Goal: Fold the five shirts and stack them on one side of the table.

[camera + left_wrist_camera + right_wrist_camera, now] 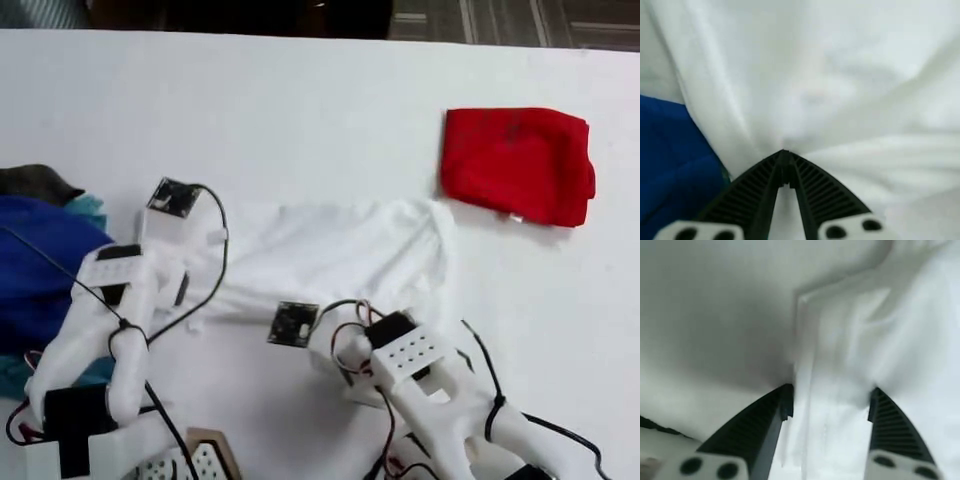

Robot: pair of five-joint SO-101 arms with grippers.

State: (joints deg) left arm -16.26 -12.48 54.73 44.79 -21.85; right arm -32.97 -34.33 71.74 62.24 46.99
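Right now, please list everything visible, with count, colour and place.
red shirt: 1, red, folded, table's far right.
white shirt: 1, white, spread mid-table.
blue shirt: 1, blue, heaped at left edge.
dark cloth: 1, black, left edge, beyond the blue shirt.
teal cloth: count unclear, teal, beside the blue shirt.
table: 1, white, under all.
left claw: 1, black, shut on the white shirt.
right claw: 1, black, open astride the white shirt's edge.

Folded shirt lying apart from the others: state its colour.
The folded shirt is red; the high view shows it best.
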